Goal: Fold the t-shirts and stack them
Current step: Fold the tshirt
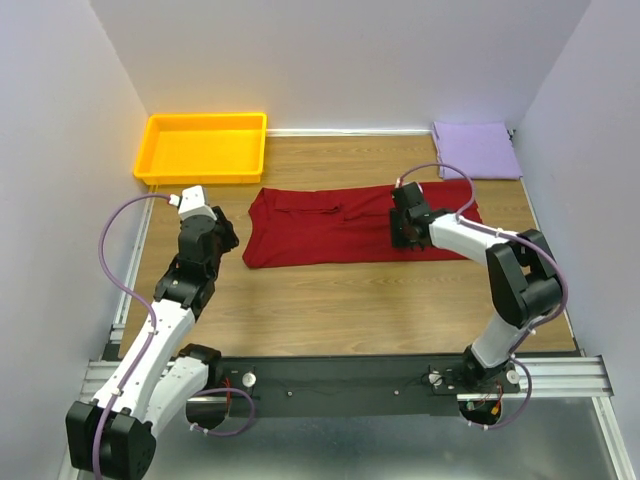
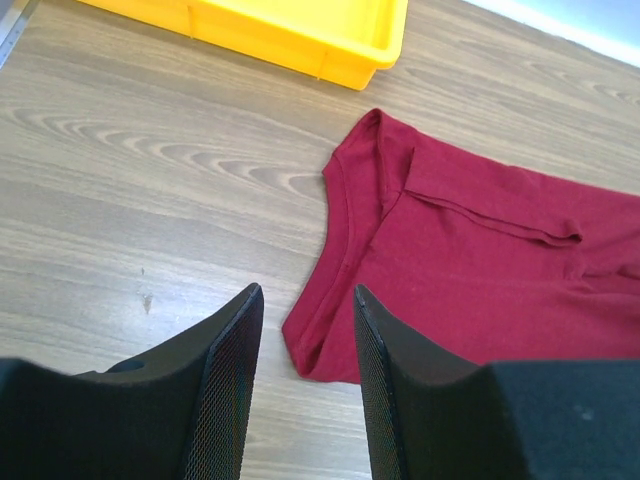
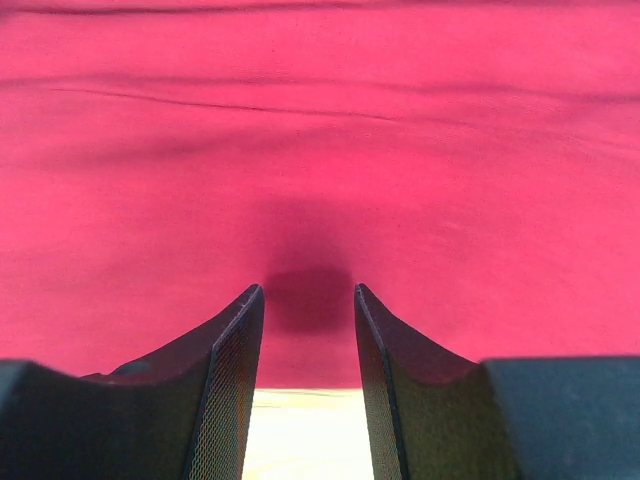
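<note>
The deep red t-shirt (image 1: pixel 330 225) lies folded into a long strip across the middle of the table. It also shows in the left wrist view (image 2: pixel 480 270) and fills the right wrist view (image 3: pixel 320 150). The lavender t-shirt (image 1: pixel 475 150) lies folded at the back right corner. My left gripper (image 1: pixel 228 236) is open and empty, just left of the red shirt's left end; its fingertips (image 2: pixel 250 305) hover over bare wood near the shirt's near corner. My right gripper (image 1: pixel 405 235) is open, low over the shirt's near edge at its right part (image 3: pixel 308 295).
A yellow-orange plastic tray (image 1: pixel 205 148) stands at the back left, also in the left wrist view (image 2: pixel 300 30). Grey walls enclose the table on three sides. A metal rail (image 1: pixel 350 380) carries the arm bases at the near edge.
</note>
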Controlling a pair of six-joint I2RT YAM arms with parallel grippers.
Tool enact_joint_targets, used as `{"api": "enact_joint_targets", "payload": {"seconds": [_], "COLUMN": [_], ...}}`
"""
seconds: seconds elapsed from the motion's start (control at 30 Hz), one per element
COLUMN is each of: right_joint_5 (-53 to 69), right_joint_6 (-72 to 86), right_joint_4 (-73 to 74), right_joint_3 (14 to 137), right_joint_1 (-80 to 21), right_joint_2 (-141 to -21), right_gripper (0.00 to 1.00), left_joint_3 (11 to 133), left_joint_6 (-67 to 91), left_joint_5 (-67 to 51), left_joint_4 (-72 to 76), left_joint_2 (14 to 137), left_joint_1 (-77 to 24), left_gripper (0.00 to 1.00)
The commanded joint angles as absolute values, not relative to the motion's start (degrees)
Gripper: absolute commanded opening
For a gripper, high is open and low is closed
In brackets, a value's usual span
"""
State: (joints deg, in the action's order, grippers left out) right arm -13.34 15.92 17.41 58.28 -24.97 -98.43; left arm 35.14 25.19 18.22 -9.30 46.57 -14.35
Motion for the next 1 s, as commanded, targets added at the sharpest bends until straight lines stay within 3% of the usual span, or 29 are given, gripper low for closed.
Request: {"api": "enact_joint_targets", "payload": {"seconds": [0.0,0.27,0.6,0.97], "right_joint_5": [-20.1,-13.0,-2.2,10.7], "right_joint_6": [16.3,19.2,23.8,39.1], "right_joint_4": [20.2,20.1,29.9,48.8], "right_joint_3": [56.3,56.1,48.4,37.4], "right_joint_1": [-20.9,-6.6,-7.0,-30.3], "right_joint_2": [-95.2,-96.4,-96.7,-72.2], "right_gripper": [0.49,0.49,0.49,0.48], "left_joint_3": [35.9,35.8,35.8,35.6], "left_joint_6": [24.2,23.9,24.2,23.7], "left_joint_5": [19.4,18.8,19.1,21.0], "left_joint_4": [-7.4,-6.8,-7.0,-7.4], "left_joint_2": [46.6,46.3,44.0,40.8], "left_joint_1": [-14.1,-14.2,-14.2,-14.1], "left_gripper": [0.49,0.49,0.49,0.49]}}
